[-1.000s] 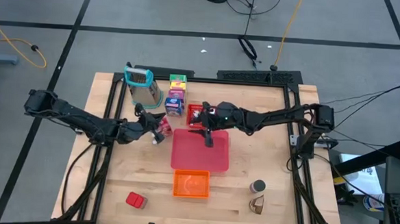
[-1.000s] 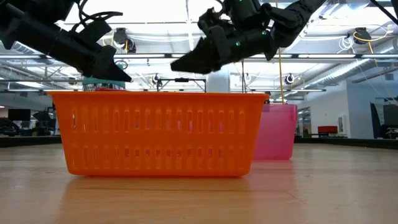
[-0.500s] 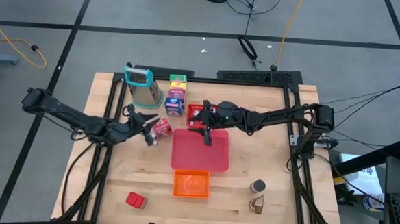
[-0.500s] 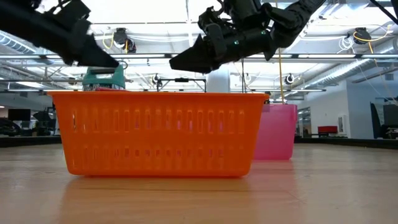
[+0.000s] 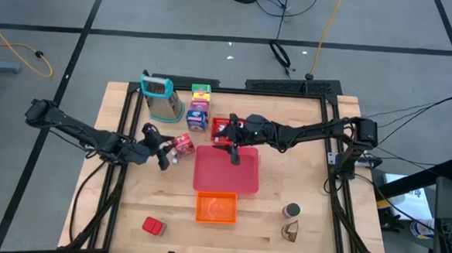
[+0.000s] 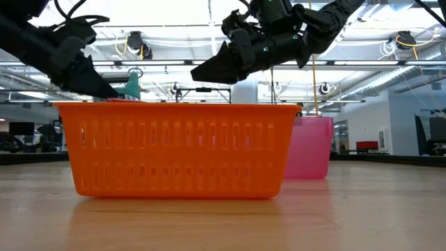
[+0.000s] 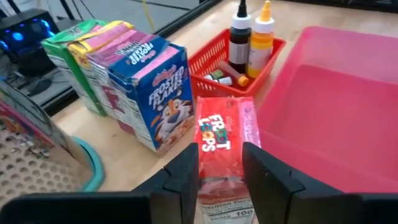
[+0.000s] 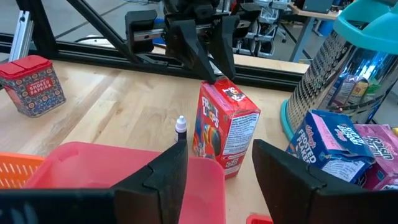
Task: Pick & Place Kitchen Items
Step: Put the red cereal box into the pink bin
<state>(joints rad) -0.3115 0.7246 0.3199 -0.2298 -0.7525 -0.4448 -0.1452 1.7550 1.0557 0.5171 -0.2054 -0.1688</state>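
Fingers of my left gripper [image 7: 221,177] sit spread with the red Froot Loops box [image 7: 224,140] filling the gap between them; I read them as straddling its near end, not yet pinched, though whether the pads already touch the card I cannot tell. From the high view the same gripper [image 5: 163,149] sits just to the left of that box [image 5: 183,144], which stands on the table near the left edge of the red tray [image 5: 225,171].

Seen from my right wrist camera, the box [image 8: 226,127] stands upright on the wood just outside the tray's corner, with the left arm's fingers coming down over its top from behind. So its long axis is vertical, and the left arm is the nearer one and already lined up on it.

Beyond the box lies the row of cereal boxes, the blue Frosted Flakes box [image 7: 152,96] closest, then the small red basket [image 7: 214,59] with the squeeze bottles. The tray lies directly past the box from my left gripper, so I judge the carry should be short: close, lift, move right.

My right gripper [image 5: 234,154] hangs open and empty over the tray's far rim, near the red box but on its other side; I would leave it waiting.
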